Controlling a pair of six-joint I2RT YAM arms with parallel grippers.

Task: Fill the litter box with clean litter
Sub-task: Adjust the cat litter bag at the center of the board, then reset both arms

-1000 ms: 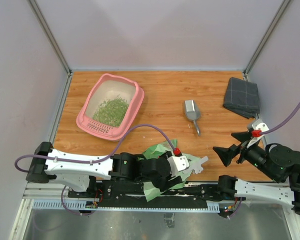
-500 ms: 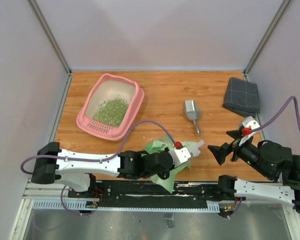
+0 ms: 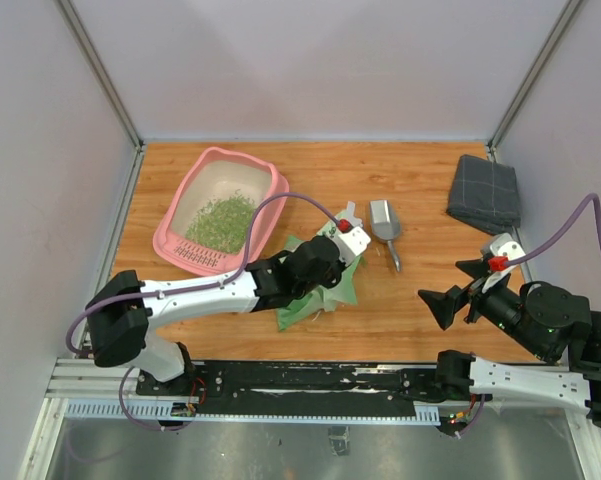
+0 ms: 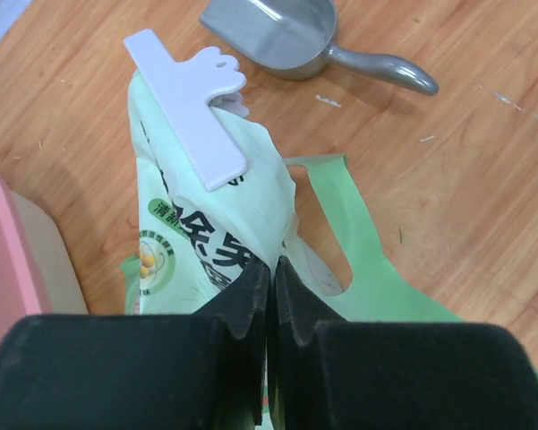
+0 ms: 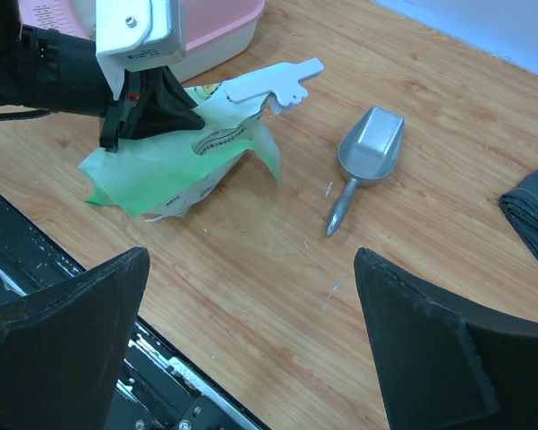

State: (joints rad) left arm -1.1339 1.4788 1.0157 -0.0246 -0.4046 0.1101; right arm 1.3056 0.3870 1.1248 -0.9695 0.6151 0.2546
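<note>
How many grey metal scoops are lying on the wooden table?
1. The grey metal scoop lies between the light green printed plastic bag and the grey folded cloth; none else visible.

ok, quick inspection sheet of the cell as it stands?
Surface: wooden table, a few stray specks.
Job's things: litter box at far left; clean litter heaped inside, part of its floor bare.
Clutter: green bag with white clip; metal scoop beside it; grey cloth far right.
Hands: left hand shut on the bag; right hand open, holding nothing.
Cables: purple cable of the left arm crosses the box's right rim in the top view.
Surroundings: pale walls; metal frame strips, black rail at the table's front edge.
</note>
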